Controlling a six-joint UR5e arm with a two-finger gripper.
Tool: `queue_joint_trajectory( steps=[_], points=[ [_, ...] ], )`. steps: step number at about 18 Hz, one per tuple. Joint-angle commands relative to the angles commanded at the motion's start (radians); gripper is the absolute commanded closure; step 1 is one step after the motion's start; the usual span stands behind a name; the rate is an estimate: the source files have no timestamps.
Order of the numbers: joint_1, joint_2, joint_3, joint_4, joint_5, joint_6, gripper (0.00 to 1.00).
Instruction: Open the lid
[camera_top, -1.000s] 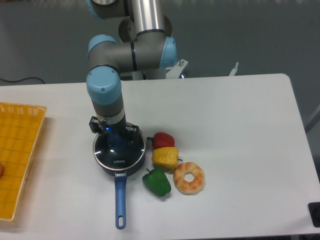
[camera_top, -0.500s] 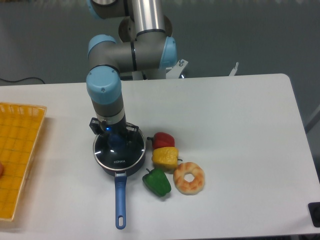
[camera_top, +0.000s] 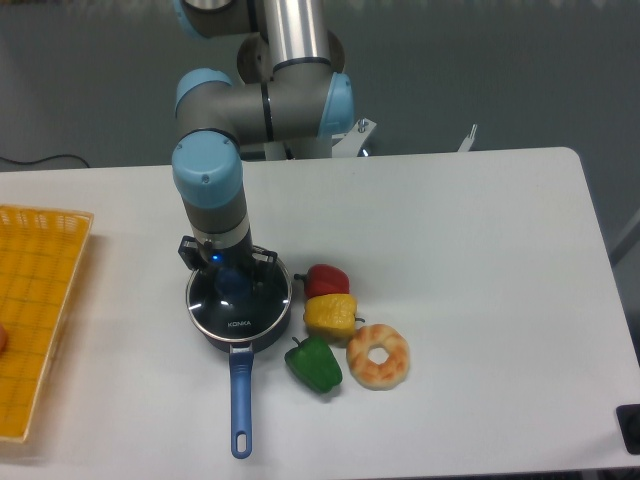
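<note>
The round dark glass lid (camera_top: 240, 310) with a silver rim and white "KONKA" lettering sits on the blue long-handled saucepan (camera_top: 240, 400) at the table's centre left. My gripper (camera_top: 231, 277) points straight down over the lid's middle. Its dark fingers (camera_top: 258, 262) stand on either side of the blue centre knob (camera_top: 231, 285) and look open around it. The lid lies flat on the pan. The wrist hides the back part of the lid.
Right of the pan lie a red pepper (camera_top: 327, 279), a yellow pepper (camera_top: 331, 315), a green pepper (camera_top: 314, 364) and a doughnut (camera_top: 378, 355). A yellow basket (camera_top: 40, 300) stands at the left table edge.
The arm and lid have stayed in place. The blue knob looks the same between the fingers as a second ago.
</note>
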Motion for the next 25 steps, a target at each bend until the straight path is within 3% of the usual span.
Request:
queue_joint_trajectory(
  steps=[25],
  points=[
    [0.084, 0.044, 0.025, -0.017, 0.005, 0.014, 0.46]
  ],
)
